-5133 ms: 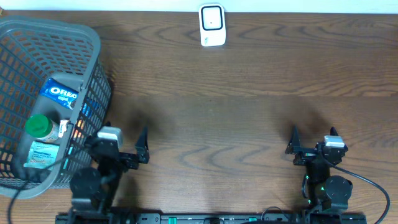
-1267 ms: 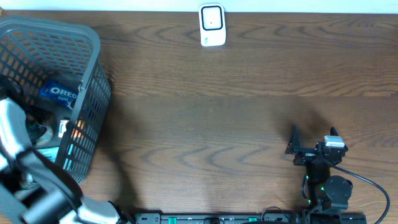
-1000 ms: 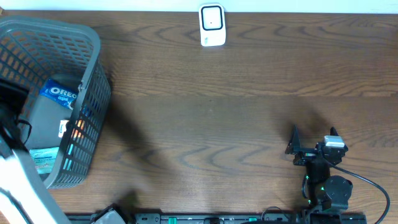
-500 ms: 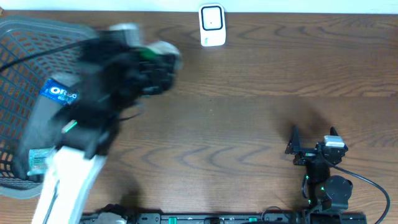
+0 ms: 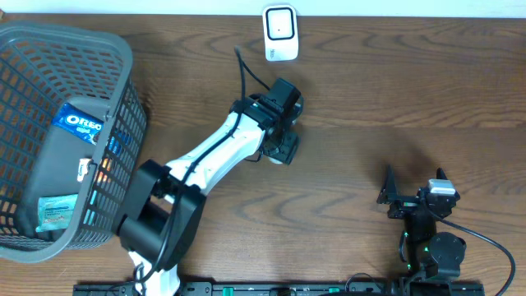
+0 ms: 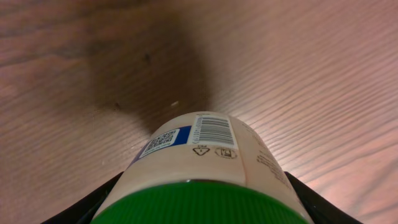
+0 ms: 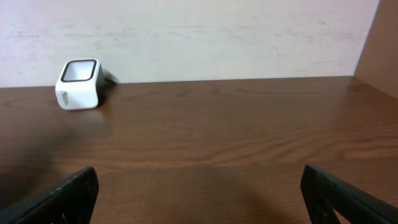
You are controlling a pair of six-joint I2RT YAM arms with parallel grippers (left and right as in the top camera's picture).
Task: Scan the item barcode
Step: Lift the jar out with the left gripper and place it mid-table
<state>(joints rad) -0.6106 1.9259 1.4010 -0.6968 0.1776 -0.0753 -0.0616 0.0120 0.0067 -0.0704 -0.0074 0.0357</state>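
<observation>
Setting: brown wood-grain table (image 5: 370,90) against a pale wall, seen from above and from both wrist cameras.
Left gripper: we see the left gripper (image 5: 282,146) clamped on a white plastic bottle with a green screw cap (image 6: 199,155). Its dark fingers (image 6: 93,202) press the sides just behind the cap, out over the middle of the table.
Bottle: it hangs roughly upright in the grip, with the cap toward the wrist camera and the base pointing down toward bare wood.
What changed: five seconds ago this arm rested beside the basket and the bottle stood inside it. Now the bottle is out, carried across the table and held below the scanner. We judge the pick-up done and setting the bottle down on the table the step in hand.
Writing on the bottle: a black barcode (image 6: 214,129) faces the wrist camera, with a QR code on a blue patch (image 6: 163,143) beside it and small recycling marks beneath. The fine print is too small to read.
Scanner: a small white box scanner with a dark window (image 5: 279,33) stands at the far edge, near the bottle but apart. We judge the barcode probably needs turning toward that window.
Right gripper: the right gripper (image 5: 413,182) rests at the near right, jaws spread wide and empty, well apart from the bottle.
Basket: a grey plastic mesh basket (image 5: 123,49) at the left holds a blue pack reading "OREO" (image 5: 82,122) and a teal-labelled packet (image 5: 57,212) whose writing we cannot read.
</observation>
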